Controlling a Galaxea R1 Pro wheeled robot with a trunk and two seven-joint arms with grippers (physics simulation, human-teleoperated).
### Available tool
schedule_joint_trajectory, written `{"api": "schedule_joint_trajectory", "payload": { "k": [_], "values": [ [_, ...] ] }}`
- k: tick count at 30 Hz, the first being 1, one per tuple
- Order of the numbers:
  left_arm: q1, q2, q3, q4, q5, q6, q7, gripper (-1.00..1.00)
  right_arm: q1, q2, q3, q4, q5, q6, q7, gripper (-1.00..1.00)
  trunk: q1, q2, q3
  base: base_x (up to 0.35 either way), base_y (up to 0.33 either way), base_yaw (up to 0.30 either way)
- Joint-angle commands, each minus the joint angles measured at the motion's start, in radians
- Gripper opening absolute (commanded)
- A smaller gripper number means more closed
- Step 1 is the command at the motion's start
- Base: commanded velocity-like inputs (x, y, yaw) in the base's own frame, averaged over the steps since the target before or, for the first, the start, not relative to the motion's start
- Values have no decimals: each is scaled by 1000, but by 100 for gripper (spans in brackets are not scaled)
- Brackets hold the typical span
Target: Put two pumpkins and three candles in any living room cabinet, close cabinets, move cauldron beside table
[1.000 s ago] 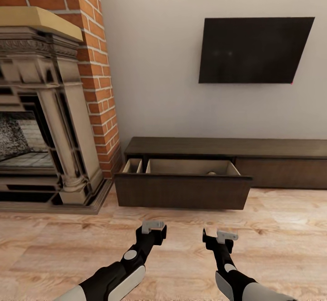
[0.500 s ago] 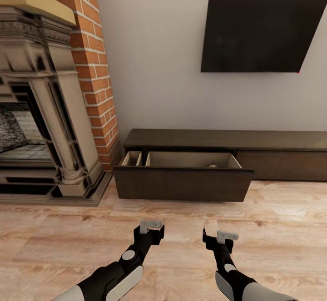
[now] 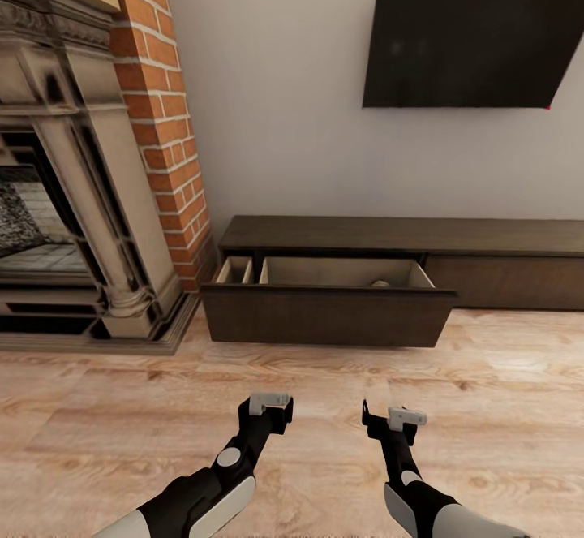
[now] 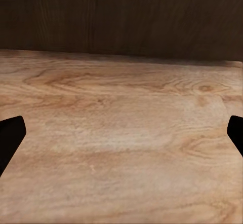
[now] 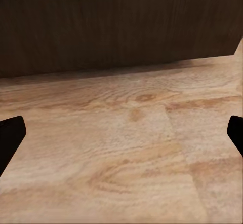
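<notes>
Cabinet [image 3: 405, 238] against the wall beside the fireplace [image 3: 81, 197] has its wide drawer [image 3: 328, 317] pulled out, a small beige candle [image 3: 380, 283] just showing inside. Well short of it, over the wood floor [image 3: 503, 408], left gripper [image 3: 269, 402] and right gripper [image 3: 389, 418] hold their fingers spread wide, empty.

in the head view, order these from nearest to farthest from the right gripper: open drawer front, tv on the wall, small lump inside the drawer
1. Open drawer front: just ahead of the right gripper, across the wood floor.
2. Small lump: inside the drawer, at its back right, behind the front panel.
3. TV: highest and farthest, mounted on the wall above the cabinet.
</notes>
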Motion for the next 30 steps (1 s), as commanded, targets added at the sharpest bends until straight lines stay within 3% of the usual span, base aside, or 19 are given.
{"api": "schedule_joint_trajectory", "payload": {
  "k": [1, 14, 30],
  "values": [
    [-2, 2, -7, -1, 10, -9, 6, 100, -1, 0, 9, 0, -2, -3, -9, 100, 0, -1, -5, 0, 0, 0],
    [-2, 1, -8, -1, 10, -11, 4, 100, -1, 0, 8, 0, -4, -7, -9, 100, 1, -1, -9, 19, 0, 0],
    [-2, 1, -4, 2, 14, -9, 2, 100, -1, 1, 8, 2, -7, 9, -8, 100, 1, -1, -9, 279, 0, 0]
  ]
}}
